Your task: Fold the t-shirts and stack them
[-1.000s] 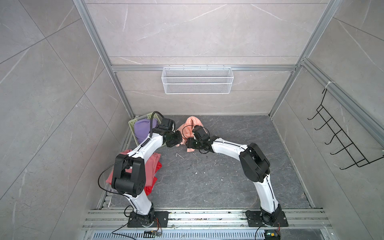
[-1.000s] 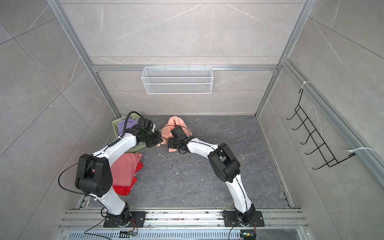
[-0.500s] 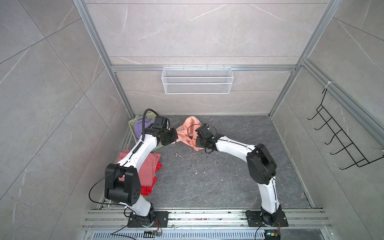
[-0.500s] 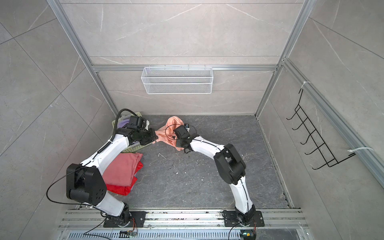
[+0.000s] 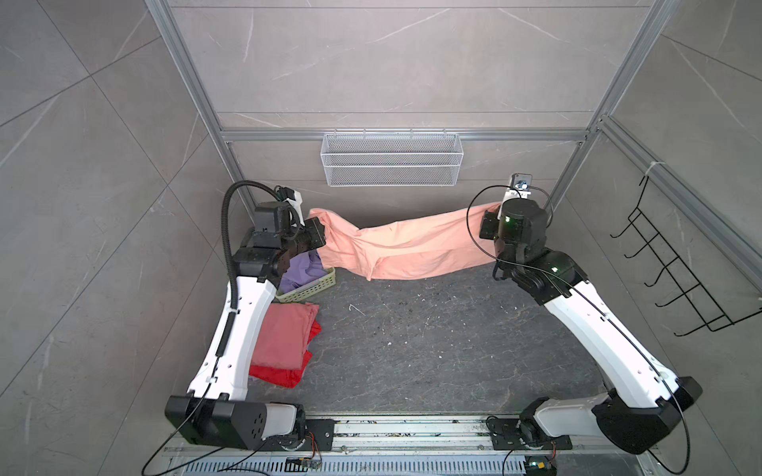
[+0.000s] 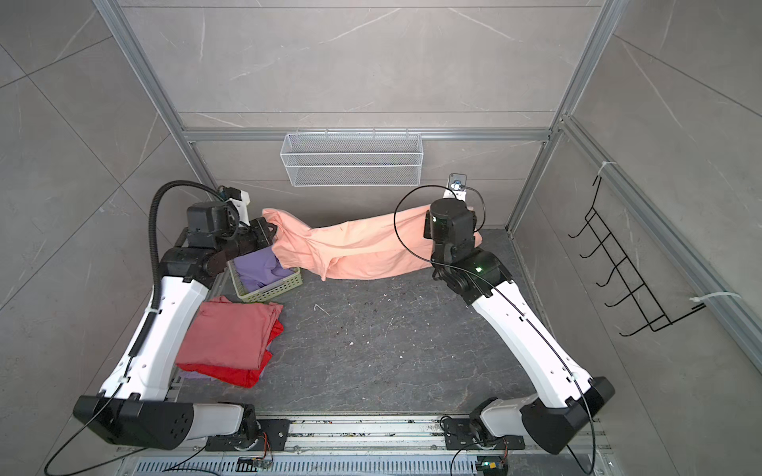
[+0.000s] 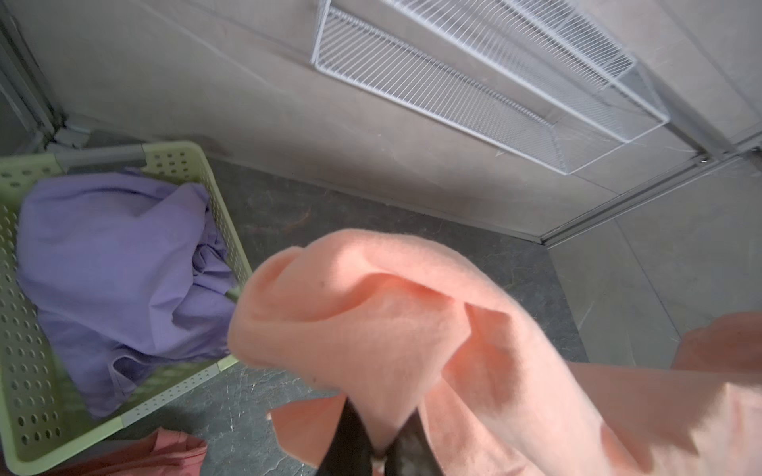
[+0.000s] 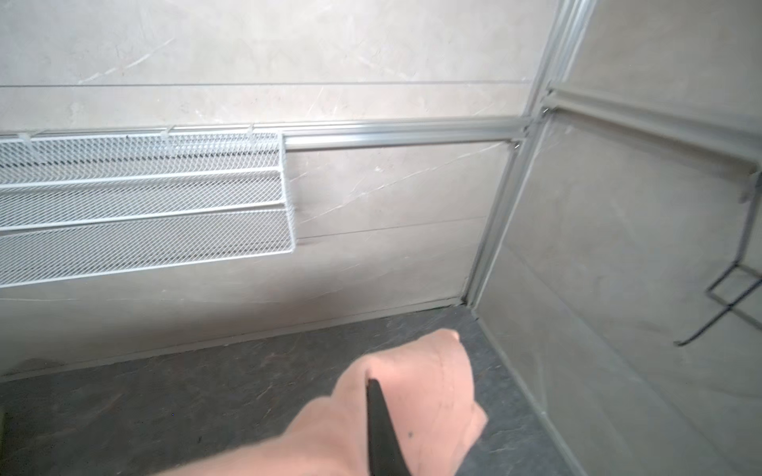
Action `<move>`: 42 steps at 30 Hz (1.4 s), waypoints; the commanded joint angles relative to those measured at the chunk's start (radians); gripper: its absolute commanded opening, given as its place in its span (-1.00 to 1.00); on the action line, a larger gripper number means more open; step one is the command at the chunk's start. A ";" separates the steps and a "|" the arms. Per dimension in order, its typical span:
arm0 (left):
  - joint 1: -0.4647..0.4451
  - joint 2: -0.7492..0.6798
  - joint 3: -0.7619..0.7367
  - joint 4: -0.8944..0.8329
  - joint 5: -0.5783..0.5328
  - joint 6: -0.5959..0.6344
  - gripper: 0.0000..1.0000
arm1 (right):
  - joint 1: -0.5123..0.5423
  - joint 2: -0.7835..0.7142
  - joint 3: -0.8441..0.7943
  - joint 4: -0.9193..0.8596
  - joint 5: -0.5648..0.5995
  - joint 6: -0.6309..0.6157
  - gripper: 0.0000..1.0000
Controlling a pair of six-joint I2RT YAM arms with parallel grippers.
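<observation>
- Peach-pink t-shirt [image 5: 404, 247] hangs stretched between both tools over the back of the surface [image 5: 412, 350], twisted and sagging in the middle.
- left tool [image 5: 319, 235] is closed, pinching one end, by the green basket [image 5: 309, 290].
- right tool [image 5: 488, 222] is closed, pinching the other end, near the back right corner.
- lavender t-shirt [image 5: 303, 268] lies crumpled inside the basket.
- dusty rose t-shirt [image 5: 284, 338] lies folded on top of the bright red t-shirt [image 5: 280, 377], front-left on the surface, just beside the basket.

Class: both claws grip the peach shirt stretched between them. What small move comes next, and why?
Probably lower both together and lay the peach shirt on the tabletop: it hangs twisted and sagging between the left claw and right claw, not yet flat.
</observation>
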 commanded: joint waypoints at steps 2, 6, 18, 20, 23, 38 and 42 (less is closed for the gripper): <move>0.001 -0.110 0.029 -0.009 -0.008 0.042 -1.00 | 0.003 -0.112 0.038 -0.124 0.060 -0.089 -1.00; 0.001 -0.146 0.071 -0.146 0.142 0.038 -1.00 | 0.005 -0.204 0.074 -0.332 -0.001 0.008 -1.00; -0.011 0.123 -0.142 0.161 0.514 -0.244 -0.99 | -0.149 0.084 0.026 -0.405 -0.121 0.085 -0.78; -0.016 0.227 -0.135 0.170 0.502 -0.272 -0.57 | -0.220 0.170 -0.015 -0.357 -0.161 0.152 -0.51; -0.019 0.350 -0.098 0.239 0.401 -0.260 0.18 | -0.265 0.287 -0.033 -0.245 -0.163 0.183 0.09; -0.091 0.451 -0.043 -0.086 0.054 -0.095 0.00 | -0.298 0.397 -0.077 -0.313 -0.380 0.431 0.36; -0.112 0.391 -0.188 -0.136 -0.030 -0.135 -0.01 | -0.307 0.332 -0.204 -0.256 -0.489 0.514 0.37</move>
